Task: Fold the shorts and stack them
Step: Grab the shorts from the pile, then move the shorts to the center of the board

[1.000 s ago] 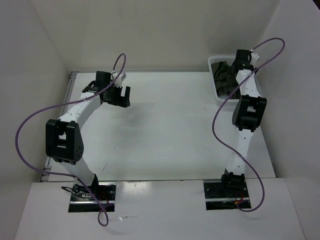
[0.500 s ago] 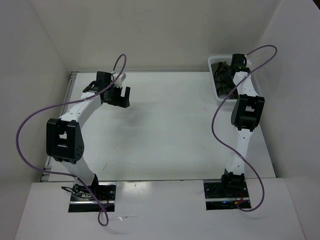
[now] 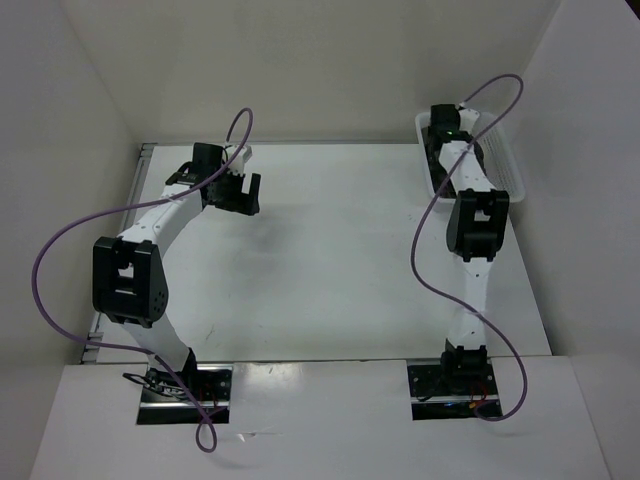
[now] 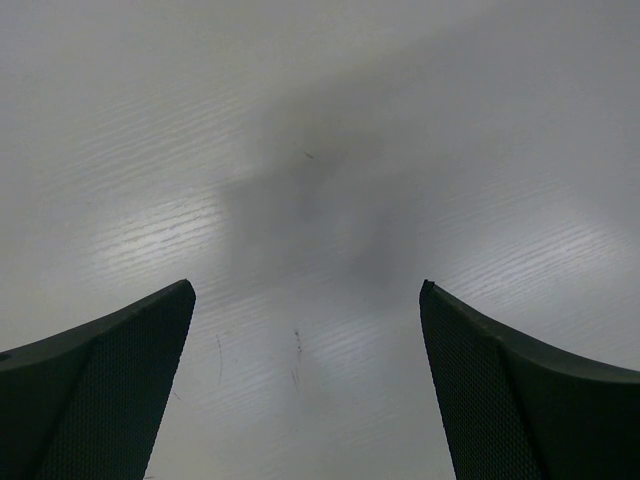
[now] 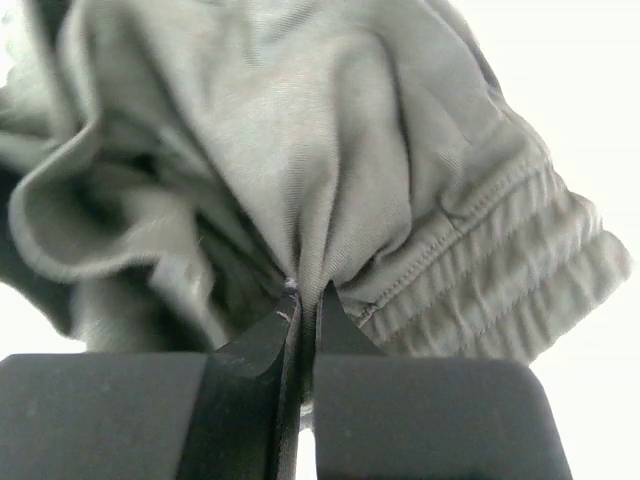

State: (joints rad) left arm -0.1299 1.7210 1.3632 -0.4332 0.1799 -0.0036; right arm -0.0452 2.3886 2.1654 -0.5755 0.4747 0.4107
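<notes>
The dark olive-green shorts point(image 5: 330, 150) fill the right wrist view as a bunched heap with a gathered waistband at the right. My right gripper point(image 5: 305, 290) is shut on a pinched fold of that cloth. In the top view the right gripper point(image 3: 443, 125) hangs over the left end of the white basket point(image 3: 512, 170), and the arm hides most of the cloth. My left gripper point(image 3: 240, 195) hovers over the bare table at the back left. In the left wrist view the left gripper point(image 4: 307, 290) is open, with nothing between its fingers point(image 4: 120, 380).
The white lattice basket stands at the table's back right corner, close to the right wall. White walls close in the table at the back and on both sides. Purple cables loop off both arms.
My right gripper has closed on the shorts and moved left across the basket. The left arm has not moved.
</notes>
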